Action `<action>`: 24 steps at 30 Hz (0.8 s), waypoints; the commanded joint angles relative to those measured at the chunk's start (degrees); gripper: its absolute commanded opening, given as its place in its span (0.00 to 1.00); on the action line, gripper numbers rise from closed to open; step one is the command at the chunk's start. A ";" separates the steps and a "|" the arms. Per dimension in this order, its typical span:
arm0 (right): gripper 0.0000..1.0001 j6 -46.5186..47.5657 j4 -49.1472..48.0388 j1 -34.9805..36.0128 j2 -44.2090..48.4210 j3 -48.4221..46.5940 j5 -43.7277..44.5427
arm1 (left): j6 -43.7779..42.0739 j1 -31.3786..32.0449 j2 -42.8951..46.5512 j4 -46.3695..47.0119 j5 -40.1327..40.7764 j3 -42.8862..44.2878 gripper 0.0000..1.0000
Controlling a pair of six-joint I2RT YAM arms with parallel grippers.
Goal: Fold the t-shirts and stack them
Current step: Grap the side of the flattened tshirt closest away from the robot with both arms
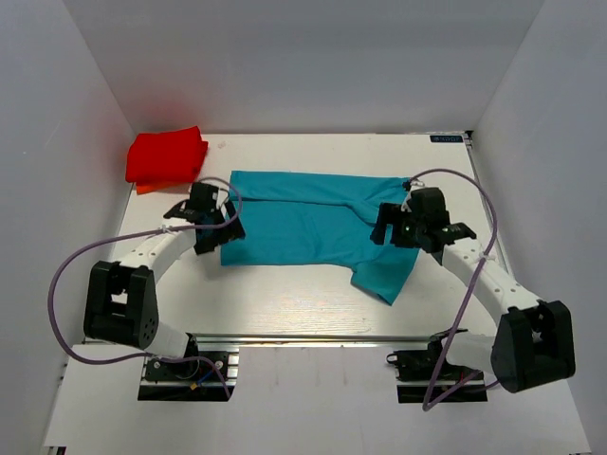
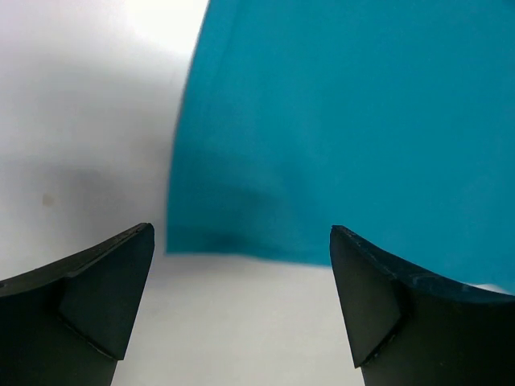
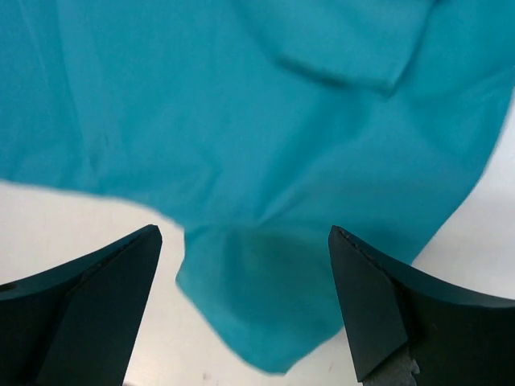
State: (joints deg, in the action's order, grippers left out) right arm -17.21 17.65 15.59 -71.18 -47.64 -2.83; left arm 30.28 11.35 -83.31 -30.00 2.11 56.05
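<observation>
Both hang empty, jaws apart: left gripper at the teal t-shirt's near left corner, right gripper over its loose sleeve. Spread flat on the table, it looks light, limp, likely to sag — pinch corners or hem. Beyond, far left, the red t-shirt sits folded.

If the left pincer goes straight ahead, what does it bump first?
Probably the teal t-shirt, near its corner; the open left pincer points there, though depth is unclear.
</observation>
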 commanded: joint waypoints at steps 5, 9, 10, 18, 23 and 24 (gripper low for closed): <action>0.90 -3.26 6.69 8.47 4.65 8.34 -4.55 | 1.80 0.16 4.65 -1.47 -0.26 -10.44 1.00; 0.90 -4.32 9.51 12.79 3.50 10.37 -2.45 | 0.74 0.16 3.95 1.51 -1.93 -11.75 1.00; 0.90 -4.41 10.12 14.88 3.59 10.63 -1.40 | 0.74 0.16 3.94 2.13 -1.93 -12.36 1.00; 0.90 -5.63 9.86 19.47 0.00 11.25 5.98 | 0.22 0.16 -0.97 6.53 -3.60 -14.04 0.81; 0.80 -8.18 10.22 21.66 -3.87 11.34 11.53 | -0.31 0.16 -2.65 7.15 -4.13 -14.04 0.63; 0.78 -8.19 9.86 21.76 -4.06 11.51 11.36 | -0.31 0.16 -3.17 7.84 -4.13 -14.56 0.58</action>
State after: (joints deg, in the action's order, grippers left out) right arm -23.38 27.18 36.34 -74.61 -36.62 4.80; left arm 30.30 11.35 -84.77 -23.53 -0.56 42.85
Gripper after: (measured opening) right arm 0.801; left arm 0.611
